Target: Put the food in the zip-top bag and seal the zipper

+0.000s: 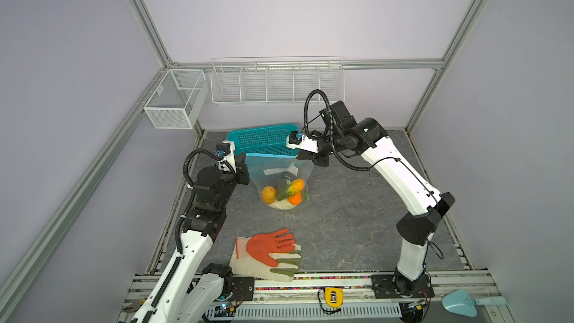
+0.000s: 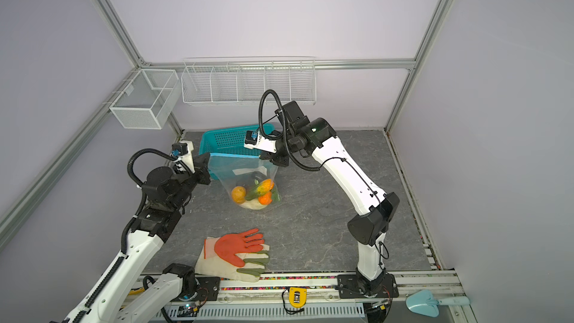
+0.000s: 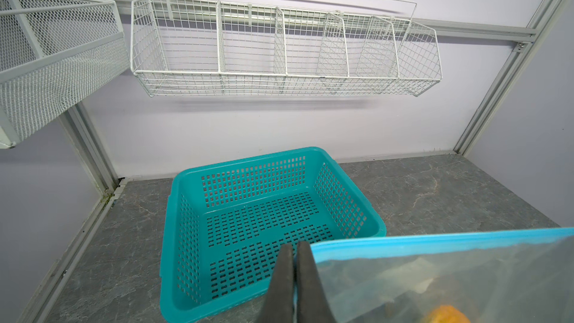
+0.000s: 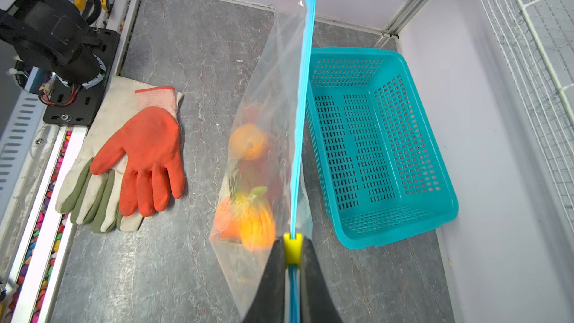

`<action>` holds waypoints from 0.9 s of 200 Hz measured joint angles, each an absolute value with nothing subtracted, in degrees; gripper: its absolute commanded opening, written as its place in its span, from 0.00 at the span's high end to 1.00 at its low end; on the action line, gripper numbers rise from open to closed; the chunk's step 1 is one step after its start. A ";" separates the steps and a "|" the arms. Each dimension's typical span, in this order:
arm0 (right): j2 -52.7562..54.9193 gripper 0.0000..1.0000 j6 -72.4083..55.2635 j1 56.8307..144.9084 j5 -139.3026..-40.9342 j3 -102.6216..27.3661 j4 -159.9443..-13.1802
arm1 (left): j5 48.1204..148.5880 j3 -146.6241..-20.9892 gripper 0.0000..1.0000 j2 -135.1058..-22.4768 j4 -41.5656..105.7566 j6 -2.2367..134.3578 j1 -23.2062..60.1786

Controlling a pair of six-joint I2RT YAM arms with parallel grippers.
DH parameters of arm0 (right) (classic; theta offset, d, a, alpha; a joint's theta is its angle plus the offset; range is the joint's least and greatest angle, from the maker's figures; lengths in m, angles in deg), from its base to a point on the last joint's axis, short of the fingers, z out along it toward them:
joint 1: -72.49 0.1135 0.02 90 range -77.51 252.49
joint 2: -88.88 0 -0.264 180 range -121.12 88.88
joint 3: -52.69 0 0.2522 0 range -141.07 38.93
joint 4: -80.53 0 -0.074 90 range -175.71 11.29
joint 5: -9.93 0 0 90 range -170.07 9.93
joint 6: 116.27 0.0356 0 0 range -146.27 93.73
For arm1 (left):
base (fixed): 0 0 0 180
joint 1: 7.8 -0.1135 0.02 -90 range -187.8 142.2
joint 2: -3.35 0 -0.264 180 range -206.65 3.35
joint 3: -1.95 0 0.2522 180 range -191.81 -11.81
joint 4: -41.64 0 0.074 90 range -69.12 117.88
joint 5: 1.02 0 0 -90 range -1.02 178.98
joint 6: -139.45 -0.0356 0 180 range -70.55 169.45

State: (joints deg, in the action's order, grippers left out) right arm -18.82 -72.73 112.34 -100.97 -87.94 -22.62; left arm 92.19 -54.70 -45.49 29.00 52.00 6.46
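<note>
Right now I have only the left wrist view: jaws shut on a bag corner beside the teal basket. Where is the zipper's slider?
Observer: At the far end of the zipper. The yellow slider is pinched in the right jaws.
Operator: Is the food inside?
Observer: Yes, the food is bunched at the bottom of the bag.
Operator: Anything else nearby?
Observer: Gloves lie stacked on the near side, apart from the bag.
</note>
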 measured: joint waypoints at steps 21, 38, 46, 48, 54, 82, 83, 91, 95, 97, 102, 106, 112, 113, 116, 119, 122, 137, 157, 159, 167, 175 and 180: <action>-17.66 0.94 -72.55 111.82 -100.62 -86.59 -22.56 | 92.25 -54.70 1.00 -45.49 28.96 51.83 6.46; -16.70 0.94 -72.49 111.34 -100.36 -85.28 -22.62 | 92.36 -54.66 1.00 -45.51 28.96 51.78 6.46; -16.17 0.94 -72.34 111.10 -100.19 -84.64 -22.58 | 92.43 -54.66 1.00 -45.51 28.96 51.78 6.46; -16.06 0.93 -72.34 111.05 -100.19 -84.56 -22.60 | 92.43 -54.66 1.00 -45.51 28.96 51.78 6.46; -15.74 0.93 -72.23 110.86 -100.05 -84.16 -22.62 | 92.45 -54.66 1.00 -45.49 28.96 51.78 6.46; -13.94 0.93 -71.72 109.96 -99.33 -82.17 -22.80 | 92.45 -54.66 1.00 -45.49 28.96 51.76 6.46; -13.90 0.93 -71.70 109.94 -99.33 -82.11 -22.80 | 92.45 -54.66 1.00 -45.49 28.96 51.74 6.46; -13.38 0.94 -71.64 109.72 -99.16 -81.47 -22.91 | 92.45 -54.66 1.00 -45.49 28.96 51.74 6.46; -13.09 0.94 -71.55 109.63 -99.09 -81.15 -22.99 | 92.45 -54.66 1.00 -45.51 28.96 51.72 6.46; -12.92 0.93 -71.46 109.59 -99.09 -80.93 -23.04 | 92.45 -54.66 1.00 -45.51 28.96 51.72 6.46; -12.54 0.94 -71.40 109.46 -98.94 -80.47 -23.12 | 92.45 -54.66 1.00 -45.51 28.96 51.69 6.46; -12.26 0.93 -71.29 109.39 -98.94 -80.14 -23.19 | 92.45 -54.66 1.00 -45.49 28.96 51.69 6.46; -11.82 0.94 -71.22 109.28 -98.90 -79.66 -23.28 | 92.45 -54.66 1.00 -45.51 28.96 51.63 6.46; -11.78 0.93 -71.22 109.28 -98.87 -79.62 -23.28 | 92.47 -54.66 1.00 -45.51 28.96 51.63 6.46; -11.58 0.93 -71.20 109.26 -98.87 -79.44 -23.32 | 92.47 -54.66 1.00 -45.51 28.96 51.56 6.46; -11.43 0.93 -71.13 109.22 -98.85 -79.31 -23.34 | 92.47 -54.66 1.00 -45.51 28.96 51.56 6.46; -11.32 0.94 -71.07 109.20 -98.87 -79.20 -23.34 | 92.47 -54.66 1.00 -45.55 28.96 51.54 6.46; -10.71 0.94 -71.00 109.15 -98.76 -78.63 -23.65 | 92.51 -54.66 1.00 -45.64 28.80 51.45 6.39; -10.10 0.94 -70.83 109.04 -98.72 -77.45 -24.28 | 92.69 -54.66 1.00 -45.77 28.76 51.26 6.35; -10.07 0.93 -70.83 109.04 -98.72 -77.39 -24.28 | 92.73 -54.66 1.00 -45.79 28.76 51.24 6.35; -10.01 0.94 -70.78 108.95 -98.70 -77.26 -24.30 | 92.97 -54.68 1.00 -45.97 28.78 51.15 6.35; -9.97 0.94 -70.61 108.93 -98.61 -77.17 -24.30 | 93.37 -54.74 1.00 -46.27 28.78 51.13 6.33; -9.90 0.94 -70.50 108.93 -98.50 -77.08 -24.33 | 93.56 -54.85 1.00 -46.54 28.78 51.08 6.31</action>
